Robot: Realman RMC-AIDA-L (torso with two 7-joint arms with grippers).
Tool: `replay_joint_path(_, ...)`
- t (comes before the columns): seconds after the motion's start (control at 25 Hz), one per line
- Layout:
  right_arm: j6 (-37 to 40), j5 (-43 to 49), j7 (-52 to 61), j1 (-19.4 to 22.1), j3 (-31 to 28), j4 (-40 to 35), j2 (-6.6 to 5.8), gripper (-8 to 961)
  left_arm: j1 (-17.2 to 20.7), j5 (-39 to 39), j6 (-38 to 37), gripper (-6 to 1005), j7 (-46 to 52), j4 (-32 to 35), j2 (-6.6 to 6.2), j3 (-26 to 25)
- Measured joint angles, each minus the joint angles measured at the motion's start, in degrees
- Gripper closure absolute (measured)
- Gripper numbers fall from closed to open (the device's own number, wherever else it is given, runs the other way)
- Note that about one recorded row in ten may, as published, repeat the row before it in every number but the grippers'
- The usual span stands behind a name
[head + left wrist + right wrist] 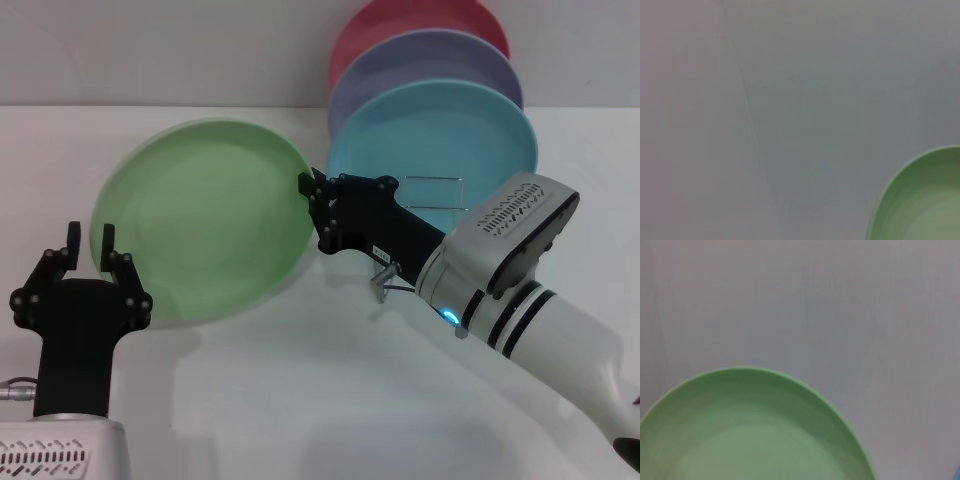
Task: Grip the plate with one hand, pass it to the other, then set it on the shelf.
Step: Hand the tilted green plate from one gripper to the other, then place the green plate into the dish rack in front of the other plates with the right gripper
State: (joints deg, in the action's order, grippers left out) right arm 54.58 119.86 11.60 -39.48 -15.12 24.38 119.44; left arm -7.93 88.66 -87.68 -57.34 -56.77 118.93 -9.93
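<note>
The light green plate (205, 225) is held tilted above the white table, facing me. My right gripper (312, 198) is shut on its right rim. My left gripper (90, 252) is open at the plate's lower left rim, one finger on each side of the edge as seen from the head; I cannot tell if they touch it. The plate also shows in the left wrist view (925, 200) and the right wrist view (750, 430). The chrome wire shelf (436, 192) stands behind my right gripper, mostly hidden by it and by the plates in it.
A turquoise plate (440, 140), a lavender plate (420, 65) and a red plate (400, 25) stand upright in the shelf at the back right. The white table (300, 400) spreads in front. My right arm (520, 290) crosses the lower right.
</note>
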Motion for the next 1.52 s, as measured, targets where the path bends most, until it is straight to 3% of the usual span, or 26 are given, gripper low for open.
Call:
replay_joint_path(0.24, -0.01, -0.06, 0.00, -0.17, -0.07, -0.13, 0.00, 935, 0.08, 1.24, -1.09, 797, 2.10, 0.24, -0.28, 0.00)
replay_joint_path(0.44, 0.05, -0.08, -2.89, -0.31, -1.99, 0.28, 0.01, 935, 1.89, 7.41, -6.91, 596, 9.23, 1.14, -0.61, 0.40)
replay_joint_path(0.56, 0.49, -0.08, -4.73, -0.22, -2.72, 0.76, 0.01, 935, 2.69, 9.80, -10.60, 423, 14.55, 2.68, -0.78, 0.45)
replay_joint_path(0.8, 6.88, -0.08, -6.04, 0.89, -3.69, 1.24, -0.15, 935, 2.57, 13.86, -15.85, 185, 32.38, 13.55, -0.70, -0.07)
replay_joint_path(0.84, 9.82, -0.08, -6.89, 1.96, -3.83, 1.64, -0.23, 935, 2.12, 13.89, -16.36, 185, 38.71, 18.12, -0.53, -0.83)
replay_joint_path(0.92, 11.14, -0.08, -7.54, 2.63, -3.85, 1.99, -0.26, 935, 2.02, 13.90, -16.43, 185, 40.25, 19.05, -0.53, -1.13)
replay_joint_path(1.24, 25.44, -0.05, -15.95, 11.41, -4.73, 6.39, -0.20, 936, -2.18, 13.46, -16.40, 185, 61.72, 34.06, -0.55, -3.61)
replay_joint_path(1.52, 36.13, -0.40, -19.87, 18.96, -4.86, 6.89, 0.03, 936, -4.54, 13.46, -14.60, 185, 62.91, 36.73, -0.71, -4.65)
